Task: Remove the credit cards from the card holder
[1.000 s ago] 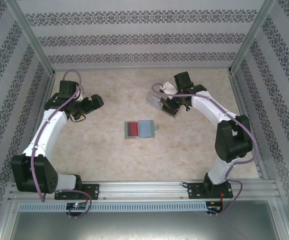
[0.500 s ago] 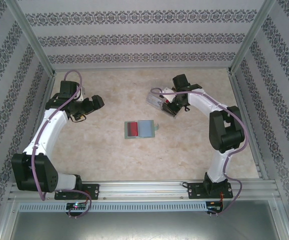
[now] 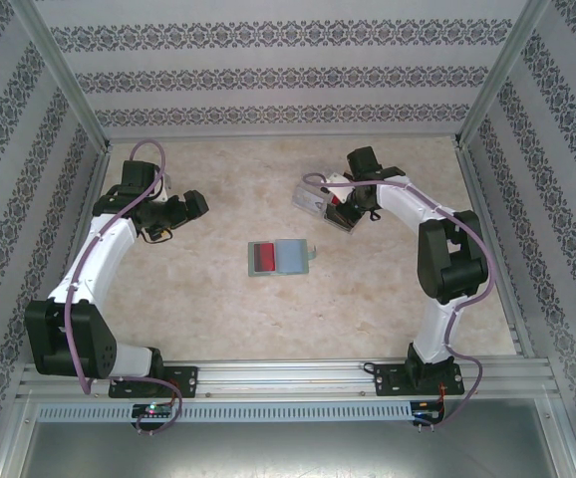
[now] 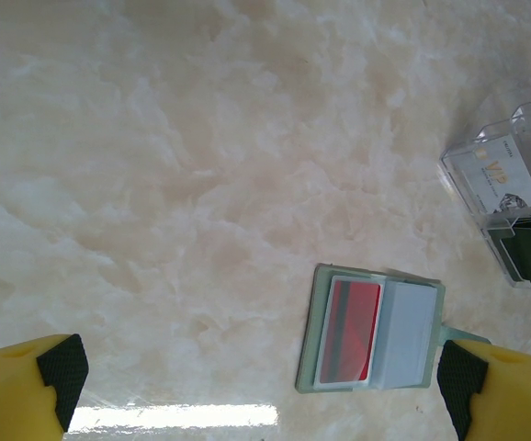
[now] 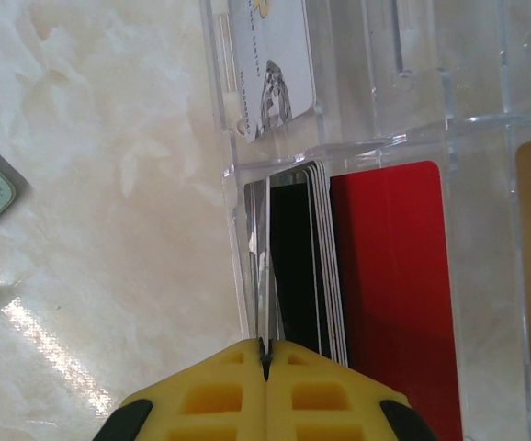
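My right jaws clamp a thin card [image 5: 266, 276] edge-on, to slot it into the clear tray [image 5: 376, 142]; left jaws hang apart.

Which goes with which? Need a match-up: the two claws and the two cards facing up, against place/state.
1. red striped plastic card
2. white printed plastic card
3. left claw
4. right claw

a. shut on thin edge-on card, at the clear plastic rectangular tray
b. in the open grey-green bifold card holder
c. open, above bare marbled table
d. lying flat in a tray compartment

Pairs: 1-b, 2-d, 3-c, 4-a
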